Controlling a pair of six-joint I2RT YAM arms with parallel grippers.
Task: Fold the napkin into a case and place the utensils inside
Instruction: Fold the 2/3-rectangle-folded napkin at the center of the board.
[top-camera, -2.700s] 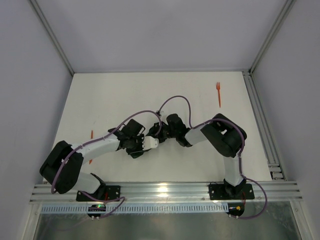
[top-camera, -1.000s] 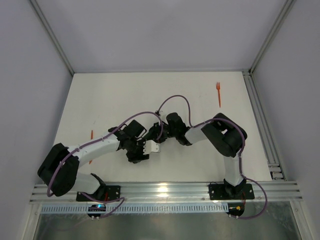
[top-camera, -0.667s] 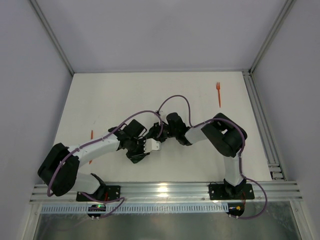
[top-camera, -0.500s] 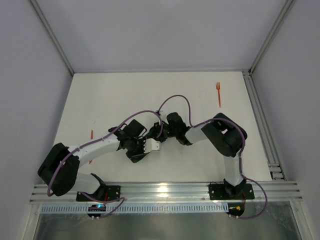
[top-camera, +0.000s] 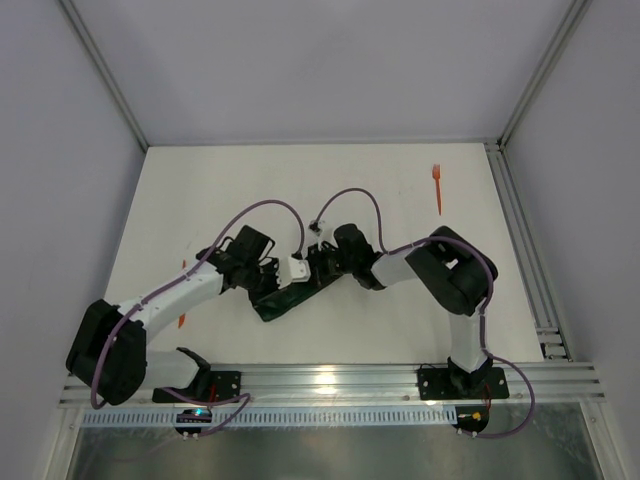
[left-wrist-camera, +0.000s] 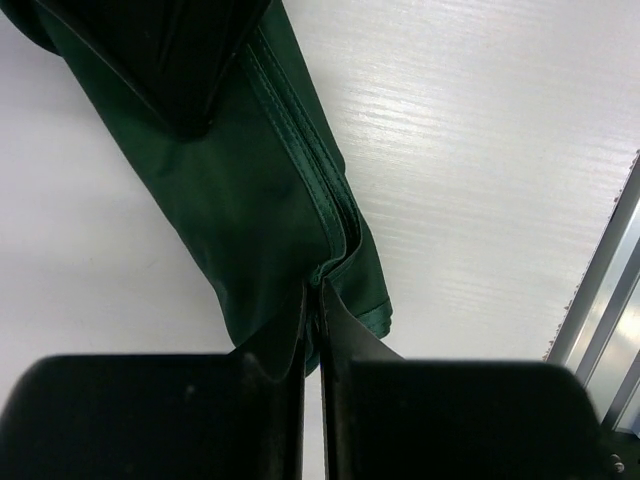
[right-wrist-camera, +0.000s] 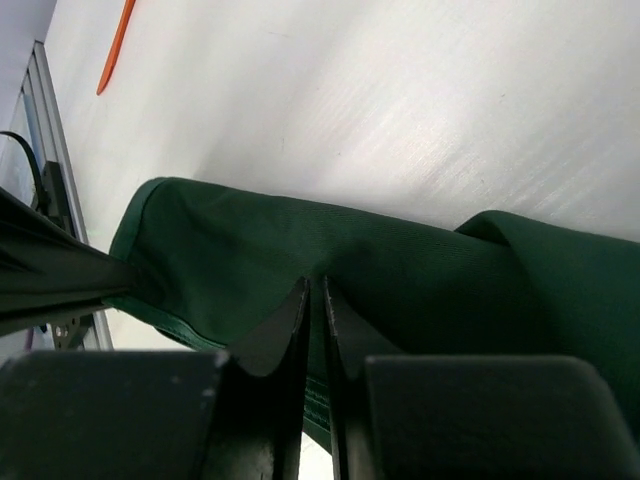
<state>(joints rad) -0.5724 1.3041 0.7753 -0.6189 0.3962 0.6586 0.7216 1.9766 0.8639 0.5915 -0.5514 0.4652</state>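
The left gripper (left-wrist-camera: 312, 292) has its two fingers pressed flat together, with the hemmed edge of the napkin (left-wrist-camera: 250, 190) running straight into the seam between the tips: it pinches the cloth at a folded corner. From that pinch the dark green cloth stretches ahead of the fingers as a narrow, doubled band with a stitched hem along its right side. It reaches up under a dark shape at the top of the left wrist view. To the right of these fingers lies the bare white table (left-wrist-camera: 480, 140), and further right an aluminium rail (left-wrist-camera: 600, 290).

The right gripper (right-wrist-camera: 312, 287) shows only a thin slit between its fingers. Its tips are just parting over the same cloth, with no fold nipped between them. Green cloth spreads to both sides of these tips, rising in a hump to their right. To their left it tapers to a corner held by the other gripper's dark fingers.

Well beyond the right gripper's tips, up and to the left, an orange utensil (right-wrist-camera: 115, 45) lies on the table, apart from the cloth. In the overhead view the orange fork (top-camera: 437, 188) lies far behind the right gripper, toward the table's right rear.
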